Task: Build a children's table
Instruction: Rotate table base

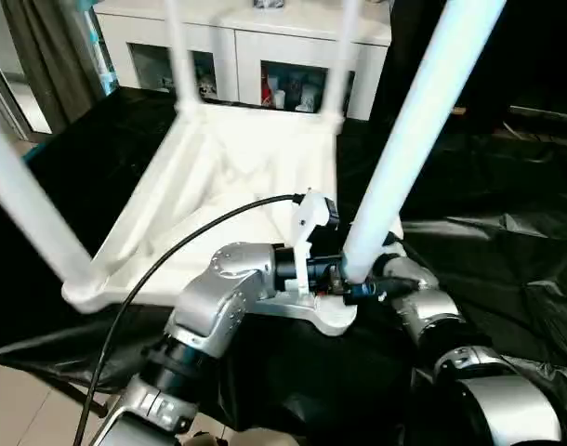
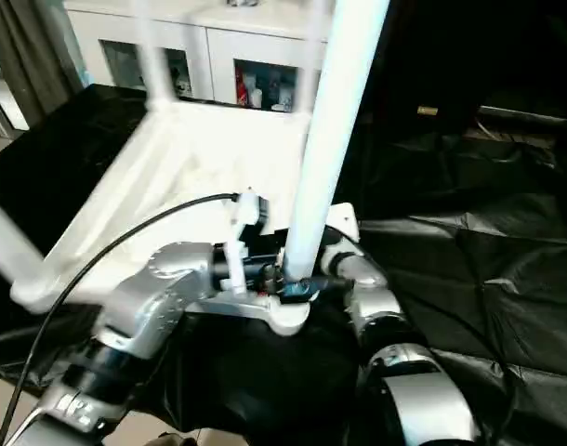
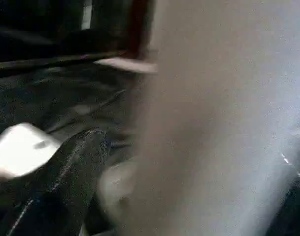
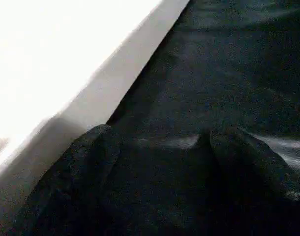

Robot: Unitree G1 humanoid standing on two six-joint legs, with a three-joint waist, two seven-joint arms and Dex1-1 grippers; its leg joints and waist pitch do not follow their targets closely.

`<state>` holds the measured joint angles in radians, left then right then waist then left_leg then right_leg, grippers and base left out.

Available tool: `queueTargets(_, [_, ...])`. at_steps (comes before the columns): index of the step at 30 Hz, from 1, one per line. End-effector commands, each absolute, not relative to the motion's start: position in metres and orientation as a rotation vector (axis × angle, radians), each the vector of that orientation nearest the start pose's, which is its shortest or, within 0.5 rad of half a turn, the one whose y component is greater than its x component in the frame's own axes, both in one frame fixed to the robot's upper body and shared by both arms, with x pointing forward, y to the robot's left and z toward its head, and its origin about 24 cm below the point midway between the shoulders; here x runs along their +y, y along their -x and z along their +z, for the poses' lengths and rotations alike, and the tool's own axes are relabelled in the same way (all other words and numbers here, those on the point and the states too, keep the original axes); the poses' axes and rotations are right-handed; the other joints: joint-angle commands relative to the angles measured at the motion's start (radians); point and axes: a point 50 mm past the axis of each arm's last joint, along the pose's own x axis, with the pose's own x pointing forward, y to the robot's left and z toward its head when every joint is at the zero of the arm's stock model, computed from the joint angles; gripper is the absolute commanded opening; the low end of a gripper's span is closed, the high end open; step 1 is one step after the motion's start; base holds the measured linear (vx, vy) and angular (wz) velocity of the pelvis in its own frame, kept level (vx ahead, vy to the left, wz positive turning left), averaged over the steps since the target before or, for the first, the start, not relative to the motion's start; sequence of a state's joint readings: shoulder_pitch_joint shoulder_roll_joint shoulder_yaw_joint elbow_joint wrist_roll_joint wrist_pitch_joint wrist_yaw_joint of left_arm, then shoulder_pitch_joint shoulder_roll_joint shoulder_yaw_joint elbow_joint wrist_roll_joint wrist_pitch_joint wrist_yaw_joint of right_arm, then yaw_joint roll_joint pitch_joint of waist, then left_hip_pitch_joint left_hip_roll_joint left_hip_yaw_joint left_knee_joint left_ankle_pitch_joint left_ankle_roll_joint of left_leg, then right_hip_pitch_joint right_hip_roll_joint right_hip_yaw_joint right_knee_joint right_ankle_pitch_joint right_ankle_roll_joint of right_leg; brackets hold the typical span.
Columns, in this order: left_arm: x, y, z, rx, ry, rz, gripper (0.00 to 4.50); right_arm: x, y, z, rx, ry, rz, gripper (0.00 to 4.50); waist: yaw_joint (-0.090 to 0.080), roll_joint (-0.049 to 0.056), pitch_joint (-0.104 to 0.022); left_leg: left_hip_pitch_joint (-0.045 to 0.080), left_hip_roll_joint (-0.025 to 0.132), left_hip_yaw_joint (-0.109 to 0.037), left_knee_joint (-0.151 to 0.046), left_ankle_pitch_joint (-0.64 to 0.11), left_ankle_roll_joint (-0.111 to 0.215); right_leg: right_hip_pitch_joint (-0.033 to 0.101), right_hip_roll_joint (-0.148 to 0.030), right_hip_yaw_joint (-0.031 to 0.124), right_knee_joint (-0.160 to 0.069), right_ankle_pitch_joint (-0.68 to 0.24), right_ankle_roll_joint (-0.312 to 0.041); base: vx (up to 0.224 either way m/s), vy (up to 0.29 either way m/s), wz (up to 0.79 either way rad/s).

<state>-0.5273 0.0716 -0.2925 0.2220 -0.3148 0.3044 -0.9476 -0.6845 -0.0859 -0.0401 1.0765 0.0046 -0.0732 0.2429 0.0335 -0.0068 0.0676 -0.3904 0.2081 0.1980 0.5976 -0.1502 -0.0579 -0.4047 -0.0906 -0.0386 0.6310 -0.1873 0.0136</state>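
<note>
**Upside down, all four legs standing**

Now the small all-white plastic children's table (image 1: pixel 218 186) lies inverted on a black plastic sheet (image 1: pixel 488 251), its ribbed underside facing up and four long tapered tubular legs rising from the corner sockets. Both pincers meet at the near right corner. The left gripper (image 1: pixel 344 279) reaches across from the robot's left, its black fingers (image 3: pixel 56 187) spread wide around the base of the near right leg (image 1: pixel 414 130); the leg stands just beside one finger in the left wrist view, and whether they touch cannot be told. The right gripper (image 4: pixel 160 172) sits on the other side of that same corner, fingers parted with nothing pinched between them, the table's white edge (image 4: pixel 115 83) running just beside one finger and black sheet beyond. Farther from both pincers, past the table's far legs, stands a white cabinet with glass-fronted shelves (image 1: pixel 265 56).
</note>
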Motion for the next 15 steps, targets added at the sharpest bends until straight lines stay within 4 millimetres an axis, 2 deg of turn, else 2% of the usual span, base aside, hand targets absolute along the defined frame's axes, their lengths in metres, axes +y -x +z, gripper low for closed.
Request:
queueTargets(1, [0.031, -0.301, 0.102, 0.062, 0.007, -1.311, 4.46, -0.132, -0.357, 0.018, 0.314, 0.082, 0.296, 3.55, 0.009, 0.002, -0.079, 0.023, 0.012, -0.011, -0.068, -0.319, -0.007, 0.043, -0.033, 0.024, -0.084, -0.211, -0.221, 0.0, 0.0, 0.0])
queueTargets(3, [0.037, -0.305, 0.099, 0.071, -0.027, -1.271, 4.46, -0.14, -0.359, 0.02, 0.306, 0.073, 0.27, 3.55, 0.013, 0.004, -0.08, 0.025, 0.013, -0.011, -0.068, -0.32, -0.008, 0.042, -0.034, 0.024, -0.084, -0.214, -0.223, 0.0, 0.0, 0.0])
queueTargets(5, [0.05, -0.311, 0.096, 0.076, -0.054, -1.211, 4.46, -0.158, -0.362, 0.027, 0.286, 0.063, 0.241, 3.55, 0.016, 0.011, -0.079, 0.026, 0.012, -0.012, -0.07, -0.335, -0.012, 0.041, -0.033, 0.023, -0.083, -0.214, -0.226, 0.0, 0.0, 0.0])
queueTargets(6, [0.058, -0.311, 0.095, 0.067, -0.042, -1.212, 4.46, -0.169, -0.363, 0.032, 0.267, 0.075, 0.25, 3.55, 0.018, 0.01, -0.076, 0.027, 0.011, -0.011, -0.07, -0.358, -0.014, 0.04, -0.032, 0.022, -0.086, -0.239, -0.221, 0.0, 0.0, 0.0])
queueTargets(8, [0.063, -0.31, 0.095, 0.072, -0.042, -1.231, 4.46, -0.174, -0.363, 0.035, 0.257, 0.089, 0.276, 3.55, 0.019, 0.005, -0.076, 0.026, 0.008, -0.01, -0.069, -0.365, -0.011, 0.041, -0.032, 0.022, -0.09, -0.264, -0.215, 0.0, 0.0, 0.0])
queueTargets(9, [0.069, -0.307, 0.093, 0.084, -0.053, -1.263, 4.46, -0.18, -0.362, 0.038, 0.246, 0.117, 0.319, 3.55, 0.019, 0.003, -0.077, 0.022, 0.007, -0.011, -0.068, -0.361, -0.009, 0.044, -0.033, 0.021, -0.09, -0.272, -0.211, 0.0, 0.0, 0.0])
queueTargets(11, [0.086, -0.302, 0.086, 0.135, -0.098, -1.341, 4.46, -0.192, -0.355, 0.043, 0.236, 0.2, 0.451, 3.55, 0.019, 0.008, -0.077, 0.018, 0.007, -0.014, -0.07, -0.354, -0.006, 0.045, -0.035, 0.02, -0.091, -0.304, -0.193, 0.0, 0.0, 0.0])
queueTargets(13, [0.09, -0.301, 0.084, 0.146, -0.11, -1.359, 4.46, -0.194, -0.353, 0.043, 0.237, 0.216, 0.479, 3.55, 0.022, 0.009, -0.077, 0.023, 0.008, -0.012, -0.069, -0.362, -0.004, 0.039, -0.034, 0.021, -0.095, -0.307, -0.194, 0.0, 0.0, 0.0])
queueTargets(14, [0.097, -0.299, 0.081, 0.187, -0.124, -1.392, 4.46, -0.2, -0.348, 0.045, 0.242, 0.249, 0.538, 3.55, 0.022, 0.011, -0.077, 0.025, 0.009, -0.013, -0.07, -0.363, -0.003, 0.039, -0.032, 0.021, -0.093, -0.292, -0.212, 0.0, 0.0, 0.0])
queueTargets(15, [0.098, -0.299, 0.08, 0.19, -0.126, -1.395, 4.29, -0.201, -0.347, 0.045, 0.243, 0.253, 0.544, 3.55, 0.026, 0.017, -0.078, 0.027, 0.009, -0.013, -0.07, -0.366, -0.003, 0.037, -0.031, 0.021, -0.092, -0.288, -0.214, 0.0, 0.0, 0.0])
